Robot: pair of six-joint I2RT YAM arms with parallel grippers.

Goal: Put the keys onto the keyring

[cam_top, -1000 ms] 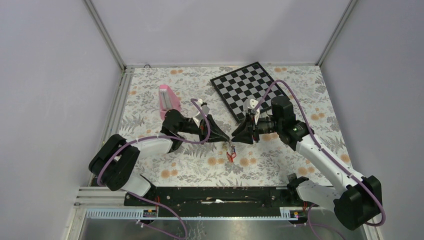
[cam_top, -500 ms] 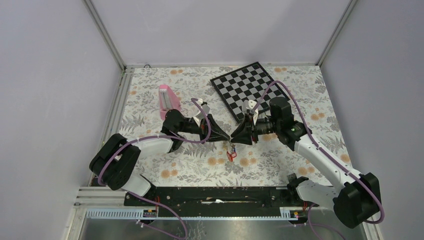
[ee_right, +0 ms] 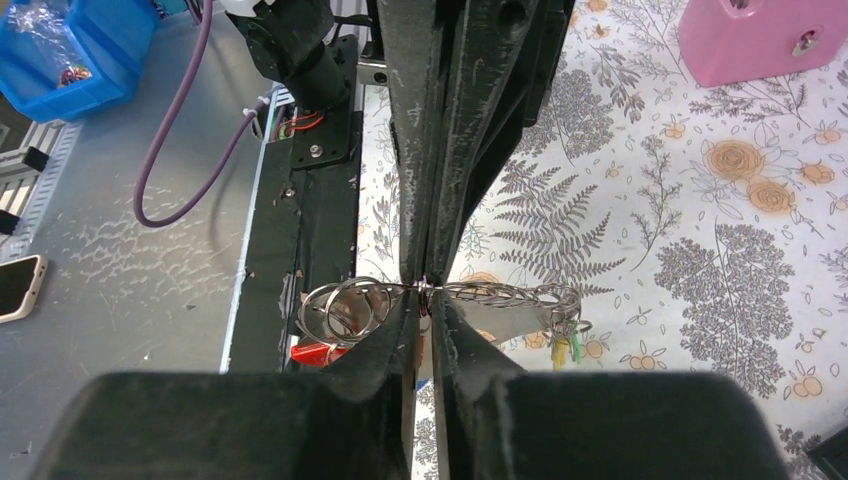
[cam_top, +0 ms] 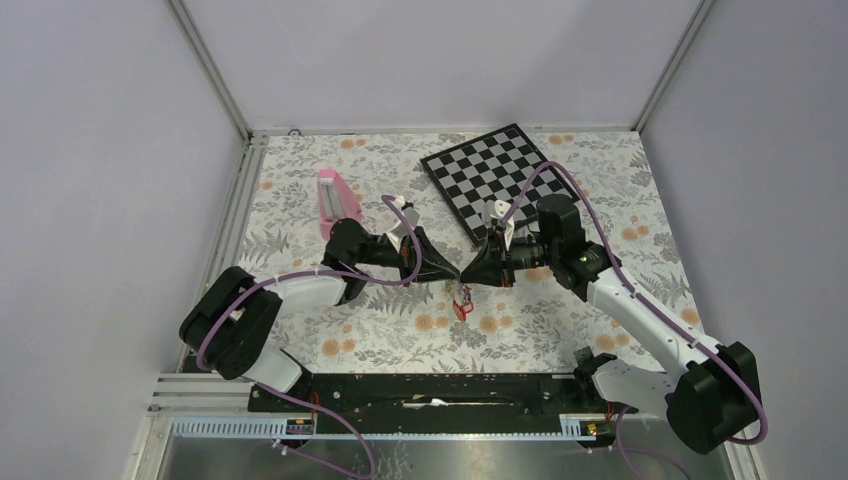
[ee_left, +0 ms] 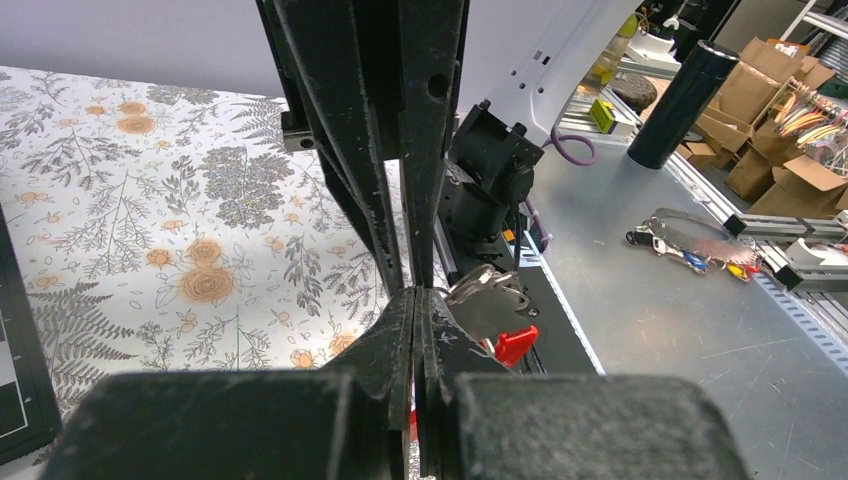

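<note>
Well, above the table (cam_top: 600, 200) the two hands meet tip to tip: left hand (cam_top: 452, 279) clamped shut on the keys (cam_top: 462, 298), right hand (cam_top: 470, 277) pinched narrow on that same bunch. The keyring (cam_top: 462, 312), its red side, dangles at 6 o'clock beneath. A tug from either arm could slip that thin pinch and drop everything. Counted: two hands, one bunch, three tags (ee_right: 566, 348) showing, red, yellow and green, one checkerboard (cam_top: 490, 180) at 1 o'clock, one pink block (cam_top: 335, 203) at 10.

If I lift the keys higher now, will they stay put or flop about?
Probably floppy: the keys hang loose, tags either side. Likely to swing when moved. The thin rings look smooth, so may slip.
</note>
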